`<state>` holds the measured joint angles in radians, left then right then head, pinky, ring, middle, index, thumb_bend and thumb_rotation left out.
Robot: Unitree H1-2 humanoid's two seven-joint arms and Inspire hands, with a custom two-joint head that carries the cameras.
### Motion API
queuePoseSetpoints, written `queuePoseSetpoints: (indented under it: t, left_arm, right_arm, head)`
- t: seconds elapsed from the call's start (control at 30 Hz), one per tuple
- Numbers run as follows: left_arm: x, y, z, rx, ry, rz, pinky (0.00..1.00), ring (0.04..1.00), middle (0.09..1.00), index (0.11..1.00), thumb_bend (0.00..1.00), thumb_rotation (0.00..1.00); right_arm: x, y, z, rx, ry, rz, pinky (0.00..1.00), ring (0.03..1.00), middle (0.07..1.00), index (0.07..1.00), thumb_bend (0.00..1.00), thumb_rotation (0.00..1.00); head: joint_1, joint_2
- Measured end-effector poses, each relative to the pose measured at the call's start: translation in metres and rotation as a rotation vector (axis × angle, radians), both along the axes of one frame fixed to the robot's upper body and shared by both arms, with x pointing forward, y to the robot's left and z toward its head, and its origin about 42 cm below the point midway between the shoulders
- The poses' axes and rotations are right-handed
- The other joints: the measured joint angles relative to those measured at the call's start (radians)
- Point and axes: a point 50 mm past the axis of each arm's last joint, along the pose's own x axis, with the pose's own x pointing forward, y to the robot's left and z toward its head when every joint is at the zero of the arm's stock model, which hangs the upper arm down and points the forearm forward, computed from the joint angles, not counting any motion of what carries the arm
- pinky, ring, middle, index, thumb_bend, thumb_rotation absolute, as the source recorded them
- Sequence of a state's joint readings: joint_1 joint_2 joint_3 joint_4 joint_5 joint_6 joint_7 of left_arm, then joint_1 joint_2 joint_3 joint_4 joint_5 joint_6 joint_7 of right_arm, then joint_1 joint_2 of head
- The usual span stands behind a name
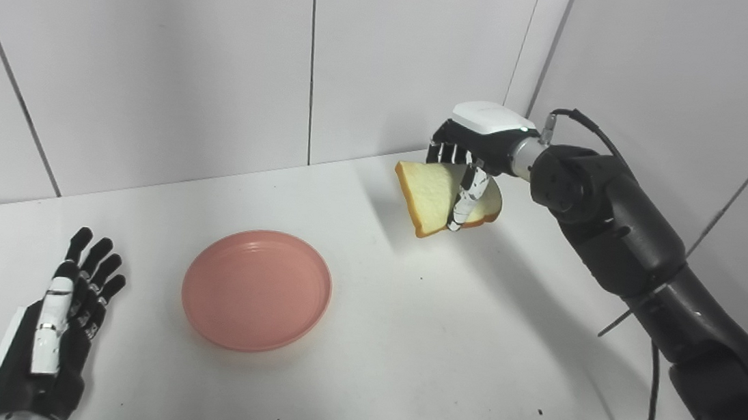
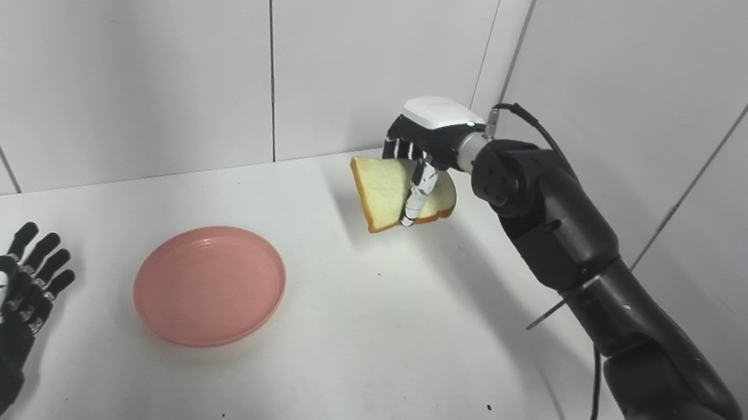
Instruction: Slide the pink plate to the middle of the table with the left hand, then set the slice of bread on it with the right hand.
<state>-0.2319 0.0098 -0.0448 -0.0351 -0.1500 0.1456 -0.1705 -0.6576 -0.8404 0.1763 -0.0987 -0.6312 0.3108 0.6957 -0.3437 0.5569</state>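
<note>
Fingers (image 1: 465, 202) pinch golden-crusted bread slice (image 1: 434, 195)

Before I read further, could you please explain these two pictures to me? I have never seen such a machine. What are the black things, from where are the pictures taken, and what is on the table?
Both pictures show one moment, taken by two cameras side by side on a humanoid robot's head, so they differ only slightly. The black things are its two arms, entering from the bottom edge, each ending in a hand with fingers and a thumb.

On the white table lies a round, shallow pink plate with nothing on it. The left hand rests open on the table beside the plate, not touching it. The right hand is lifted above the table near the back corner and holds a slice of pale bread with a brown crust, tilted, pinched between thumb and fingers. The bread is to the right of the plate and farther back, not yet on it.
</note>
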Motion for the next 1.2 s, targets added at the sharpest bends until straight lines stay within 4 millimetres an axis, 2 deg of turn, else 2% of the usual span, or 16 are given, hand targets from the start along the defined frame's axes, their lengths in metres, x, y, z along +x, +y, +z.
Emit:
queuePoseSetpoints:
  t: [0.07, 0.17, 0.3, 0.4, 0.43, 0.47, 0.53, 0.6, 0.73, 0.83, 1.0, 1.2]
  left_arm:
    - [0.000, -0.003, 0.000, 0.003, -0.006, 0.001, 0.94, 0.953, 0.965, 0.964, 0.43, 1.00]
    - [-0.001, -0.011, 0.001, -0.003, -0.011, 0.005, 0.96, 0.967, 0.978, 0.975, 0.43, 1.00]
    - [-0.002, -0.021, -0.001, 0.004, -0.006, -0.018, 0.98, 0.982, 0.995, 0.993, 0.43, 1.00]
    - [-0.002, -0.028, -0.004, 0.005, 0.006, -0.021, 0.97, 0.982, 0.995, 0.994, 0.41, 1.00]
    - [-0.002, -0.030, -0.004, 0.007, 0.007, -0.017, 0.97, 0.979, 0.993, 0.991, 0.41, 1.00]
    - [-0.002, -0.032, -0.004, 0.009, 0.006, -0.006, 0.96, 0.976, 0.991, 0.989, 0.41, 1.00]
    - [-0.003, -0.037, -0.003, 0.010, 0.006, 0.003, 0.95, 0.973, 0.989, 0.988, 0.41, 1.00]
    - [-0.003, -0.043, -0.003, 0.005, 0.006, 0.008, 0.95, 0.967, 0.984, 0.984, 0.40, 1.00]
    - [-0.004, -0.050, -0.001, 0.008, 0.006, 0.033, 0.94, 0.961, 0.977, 0.976, 0.41, 1.00]
    - [-0.004, -0.055, 0.000, -0.001, 0.009, 0.059, 0.95, 0.963, 0.974, 0.973, 0.40, 1.00]
    - [-0.005, -0.065, 0.001, -0.023, 0.015, 0.057, 0.96, 0.973, 0.978, 0.977, 0.40, 1.00]
    - [-0.004, -0.065, -0.002, -0.024, 0.021, 0.060, 0.96, 0.972, 0.979, 0.983, 0.40, 1.00]
  right_arm:
    - [0.000, 0.008, 0.006, 0.002, -0.016, 0.024, 0.46, 0.506, 0.482, 0.499, 0.53, 0.00]
    - [0.003, 0.018, 0.012, 0.000, -0.027, 0.049, 0.44, 0.494, 0.479, 0.500, 0.53, 0.00]
    - [0.009, 0.040, 0.012, 0.010, -0.029, 0.100, 0.42, 0.484, 0.473, 0.505, 0.53, 0.00]
    - [0.015, 0.057, 0.005, 0.039, -0.020, 0.144, 0.44, 0.493, 0.476, 0.505, 0.52, 0.00]
    - [0.017, 0.063, 0.002, 0.047, -0.017, 0.156, 0.44, 0.497, 0.478, 0.503, 0.52, 0.00]
    - [0.019, 0.072, -0.002, 0.054, -0.012, 0.175, 0.42, 0.482, 0.468, 0.512, 0.52, 0.00]
    - [0.023, 0.088, -0.009, 0.070, 0.002, 0.207, 0.39, 0.458, 0.456, 0.523, 0.52, 0.00]
    - [0.026, 0.101, -0.016, 0.084, 0.019, 0.232, 0.37, 0.443, 0.449, 0.528, 0.52, 0.00]
    - [0.029, 0.123, -0.021, 0.106, 0.026, 0.290, 0.39, 0.456, 0.457, 0.524, 0.52, 0.00]
    - [0.034, 0.135, -0.024, 0.113, 0.035, 0.317, 0.37, 0.439, 0.453, 0.526, 0.52, 0.00]
    - [0.040, 0.155, -0.039, 0.109, 0.071, 0.374, 0.40, 0.453, 0.457, 0.518, 0.52, 0.00]
    - [0.043, 0.169, -0.052, 0.098, 0.105, 0.414, 0.43, 0.476, 0.471, 0.504, 0.52, 0.00]
  head:
    - [0.047, -0.005]
    - [0.078, -0.006]
    - [0.127, -0.014]
    - [0.195, -0.018]
    - [0.195, -0.018]
    - [0.219, -0.017]
    - [0.219, -0.017]
    - [0.259, -0.017]
    - [0.287, -0.014]
    - [0.304, -0.011]
    - [0.316, -0.011]
    - [0.342, 0.005]
